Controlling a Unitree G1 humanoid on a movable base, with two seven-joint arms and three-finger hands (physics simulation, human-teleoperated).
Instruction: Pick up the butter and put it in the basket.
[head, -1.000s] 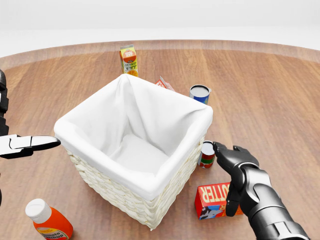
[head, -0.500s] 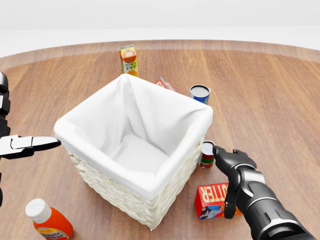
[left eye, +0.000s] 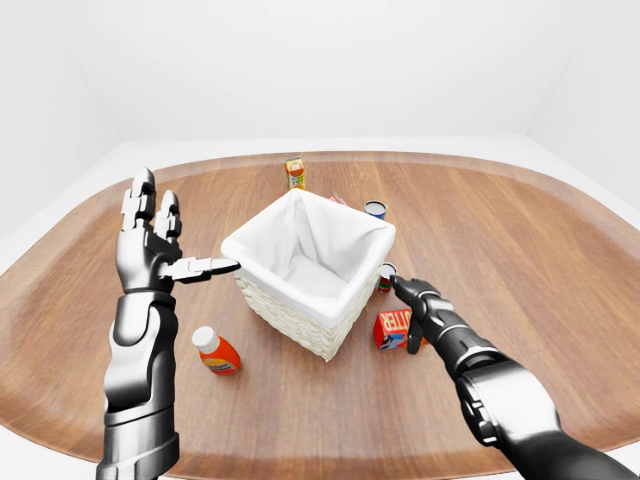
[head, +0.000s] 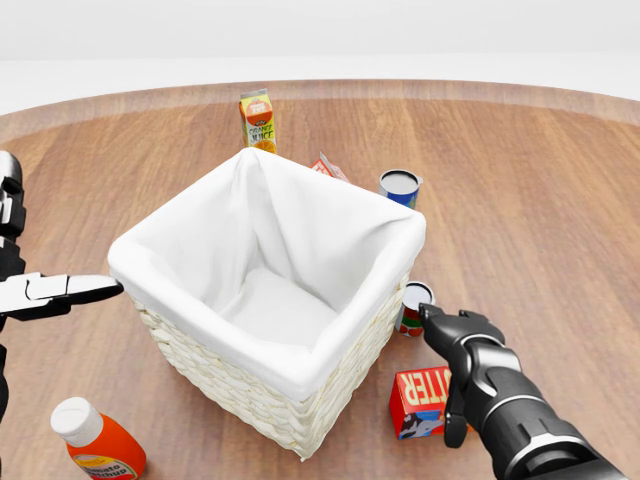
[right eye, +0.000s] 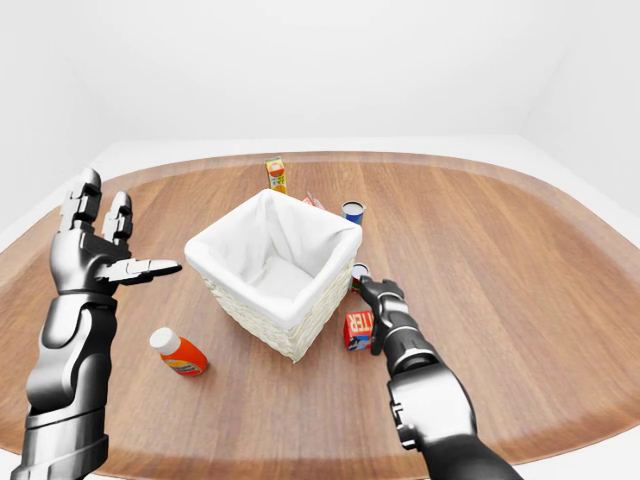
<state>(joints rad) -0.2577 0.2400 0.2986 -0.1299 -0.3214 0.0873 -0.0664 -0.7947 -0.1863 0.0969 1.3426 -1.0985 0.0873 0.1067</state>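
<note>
The butter (head: 422, 398) is a red box lying on the wooden table, at the lower right of the head view, right of the basket's near corner. My right hand (head: 447, 368) is open and hangs over the box's right end; its thumb points up-left and one finger (head: 450, 412) reaches down the box's side. The fingers are not closed round the box. The wicker basket (head: 215, 372) with a white cloth liner stands in the middle, nothing inside it. My left hand (left eye: 158, 248) is raised and open, left of the basket, apart from it.
An orange juice carton (head: 257, 119) stands above the basket in the head view. A blue can (head: 399, 185) and a red packet (head: 328, 168) are at the basket's upper right. A small can (head: 413, 307) stands just above the butter. A ketchup bottle (head: 96, 441) lies lower left.
My right hand has slid a little left and down, closer over the butter box. The left hand has dropped slightly. The basket and other things have not moved.
</note>
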